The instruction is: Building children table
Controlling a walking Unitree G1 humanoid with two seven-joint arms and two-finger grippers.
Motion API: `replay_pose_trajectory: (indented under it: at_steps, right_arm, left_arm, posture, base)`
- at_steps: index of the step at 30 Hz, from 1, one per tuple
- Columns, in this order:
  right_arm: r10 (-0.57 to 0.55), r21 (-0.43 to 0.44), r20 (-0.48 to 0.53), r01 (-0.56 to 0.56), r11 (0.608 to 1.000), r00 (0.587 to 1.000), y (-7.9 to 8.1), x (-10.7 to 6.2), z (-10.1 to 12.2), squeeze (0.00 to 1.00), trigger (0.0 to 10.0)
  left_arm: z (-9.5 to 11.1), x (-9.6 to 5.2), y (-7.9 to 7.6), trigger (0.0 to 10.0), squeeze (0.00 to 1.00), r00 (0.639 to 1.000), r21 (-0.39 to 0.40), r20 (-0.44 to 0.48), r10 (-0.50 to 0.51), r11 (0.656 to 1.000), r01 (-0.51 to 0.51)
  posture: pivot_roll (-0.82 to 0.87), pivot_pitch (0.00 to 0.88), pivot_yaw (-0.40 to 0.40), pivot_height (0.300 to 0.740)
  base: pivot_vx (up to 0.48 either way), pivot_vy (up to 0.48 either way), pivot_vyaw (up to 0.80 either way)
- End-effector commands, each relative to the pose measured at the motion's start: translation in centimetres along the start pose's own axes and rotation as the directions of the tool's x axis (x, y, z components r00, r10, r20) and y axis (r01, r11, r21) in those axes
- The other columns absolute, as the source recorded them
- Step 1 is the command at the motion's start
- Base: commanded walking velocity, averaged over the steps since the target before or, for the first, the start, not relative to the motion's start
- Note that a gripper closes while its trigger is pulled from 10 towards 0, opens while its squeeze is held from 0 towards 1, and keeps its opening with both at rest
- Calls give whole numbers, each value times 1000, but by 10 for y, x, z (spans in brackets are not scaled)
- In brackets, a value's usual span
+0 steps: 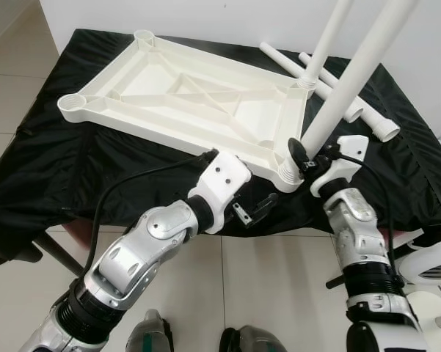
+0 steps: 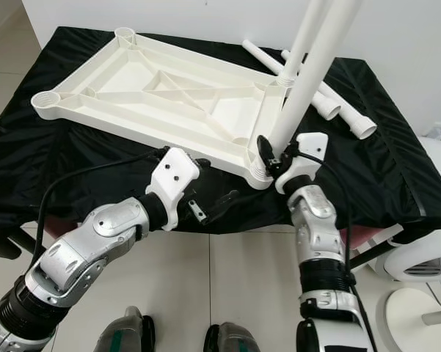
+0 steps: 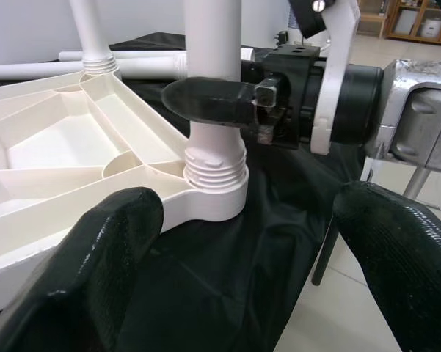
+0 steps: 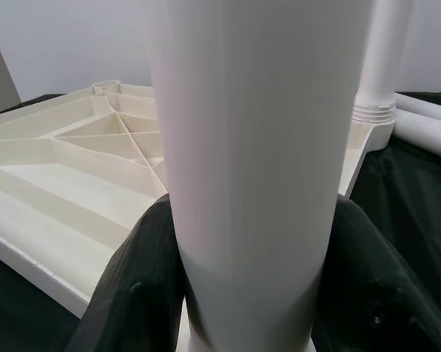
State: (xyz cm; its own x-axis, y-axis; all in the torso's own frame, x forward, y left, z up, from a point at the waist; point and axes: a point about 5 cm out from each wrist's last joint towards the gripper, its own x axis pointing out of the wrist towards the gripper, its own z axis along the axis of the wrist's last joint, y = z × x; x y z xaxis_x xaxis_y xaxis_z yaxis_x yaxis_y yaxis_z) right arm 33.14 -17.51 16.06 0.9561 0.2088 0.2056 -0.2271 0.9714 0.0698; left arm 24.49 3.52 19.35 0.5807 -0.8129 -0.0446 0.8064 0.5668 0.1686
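Table top (image 1: 183, 103), stiff light plastic, is lying upside down; right gripper (image 1: 302, 155) is clenching a smooth, slippery leg (image 1: 352, 77) low by its socket, left gripper (image 1: 253, 210) hanging released nearby

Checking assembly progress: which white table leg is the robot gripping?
The upright leg in the tabletop's near corner, held by the right gripper. Another stands in the far corner; two lie loose.
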Motion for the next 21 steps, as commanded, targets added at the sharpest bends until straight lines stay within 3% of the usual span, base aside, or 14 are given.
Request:
replay_pose_trajectory:
  at_steps: [1,7,15,21]
  right_arm:
    - [-29,31,1,29,999,1000,0,-1,0,0,10000]
    - [-173,38,11,172,984,985,2,-2,0,0,10000]
    - [-236,27,14,236,971,972,7,-6,-2,0,10000]
    - [-369,-13,17,369,929,929,6,-14,-1,0,10000]
  left_arm:
    - [1,-1,-8,10000,0,994,2,5,-106,994,106]
    - [2,-1,-8,10000,0,994,3,4,-105,994,105]
    - [2,-1,-8,10000,0,994,4,4,-106,994,106]
    - [2,-1,-7,10000,0,994,5,4,-108,994,108]
  posture:
    - [70,53,-93,740]
    - [72,49,-91,740]
    - [71,51,-90,740]
    - [69,52,-90,740]
  base:
    - [0,0,0]
    - [0,0,0]
    - [0,0,0]
    - [0,0,0]
